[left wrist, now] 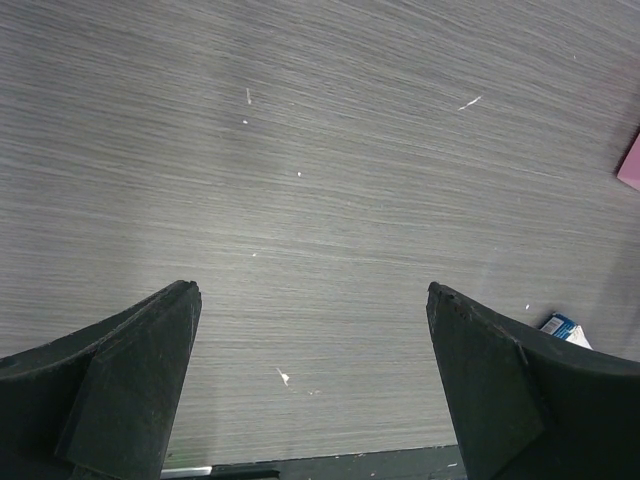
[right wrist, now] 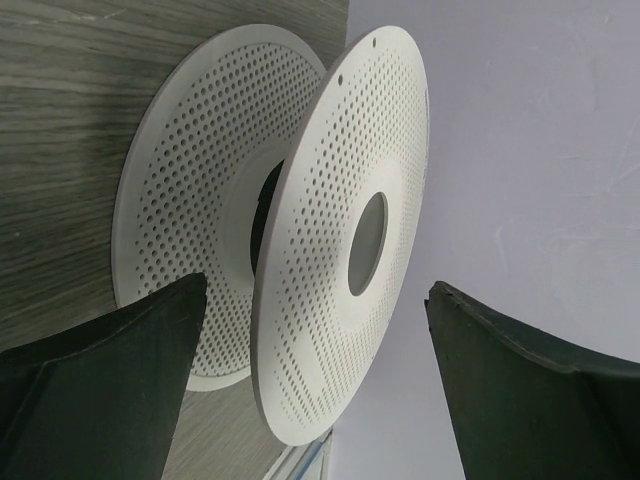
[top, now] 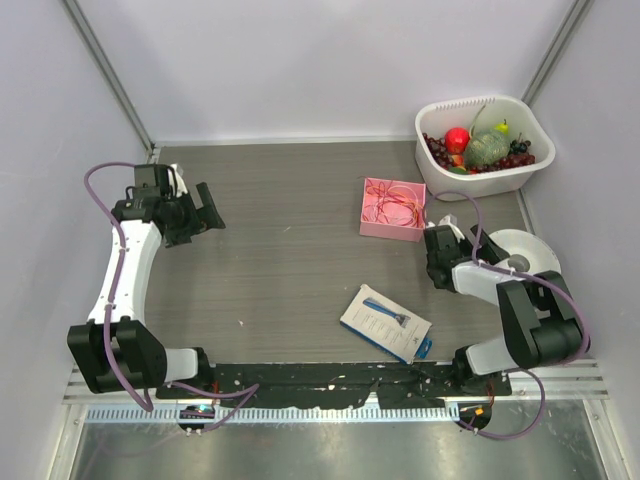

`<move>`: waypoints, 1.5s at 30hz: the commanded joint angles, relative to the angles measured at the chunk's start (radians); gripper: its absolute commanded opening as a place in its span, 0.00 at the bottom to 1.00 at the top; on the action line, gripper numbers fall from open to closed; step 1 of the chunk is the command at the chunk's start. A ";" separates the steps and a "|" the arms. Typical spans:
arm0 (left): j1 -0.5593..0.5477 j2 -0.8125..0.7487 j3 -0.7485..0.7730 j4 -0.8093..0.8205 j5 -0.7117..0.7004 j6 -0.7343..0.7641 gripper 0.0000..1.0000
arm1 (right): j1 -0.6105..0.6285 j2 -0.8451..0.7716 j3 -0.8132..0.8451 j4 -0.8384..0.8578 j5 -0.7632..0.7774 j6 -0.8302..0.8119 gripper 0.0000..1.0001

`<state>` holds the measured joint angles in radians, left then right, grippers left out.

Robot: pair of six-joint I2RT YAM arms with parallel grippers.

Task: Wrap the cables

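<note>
The cables are thin red and orange wires (top: 392, 207) lying in loose loops inside a small pink box (top: 371, 224) at the table's back right. A white perforated spool (top: 530, 247) lies at the right edge. In the right wrist view the spool (right wrist: 330, 260) fills the middle, and my right gripper (right wrist: 315, 290) stands open in front of it, touching nothing. That gripper (top: 442, 256) sits between the pink box and the spool. My left gripper (top: 208, 210) is far off at the table's left, open over bare wood (left wrist: 312, 288). The wires are hidden from both wrist views.
A white tub (top: 432, 177) of toy fruit stands at the back right corner. A blue-and-white flat package (top: 385, 322) lies near the front middle; its corner (left wrist: 562, 326) shows past my left finger. The pink box's corner (left wrist: 632, 165) shows at the right edge. Walls enclose the table.
</note>
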<state>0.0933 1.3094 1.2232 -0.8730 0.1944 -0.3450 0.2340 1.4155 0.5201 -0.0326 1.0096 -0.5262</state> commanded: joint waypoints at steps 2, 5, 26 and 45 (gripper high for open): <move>0.002 0.005 0.019 0.035 0.014 -0.008 1.00 | 0.004 0.057 -0.054 0.313 0.104 -0.116 0.93; 0.002 0.005 0.016 0.040 0.014 -0.009 0.99 | 0.004 0.088 -0.084 0.436 0.122 -0.199 0.88; 0.000 -0.001 0.018 0.032 0.025 -0.017 1.00 | 0.007 -0.048 -0.193 0.765 0.075 -0.609 0.01; 0.002 -0.035 0.013 -0.012 0.043 0.035 1.00 | 0.157 -0.521 0.165 -0.357 -0.239 -0.285 0.01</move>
<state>0.0933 1.3136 1.2232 -0.8833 0.2119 -0.3363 0.3527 0.9703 0.5686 -0.2008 0.8158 -0.8692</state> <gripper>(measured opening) 0.995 0.068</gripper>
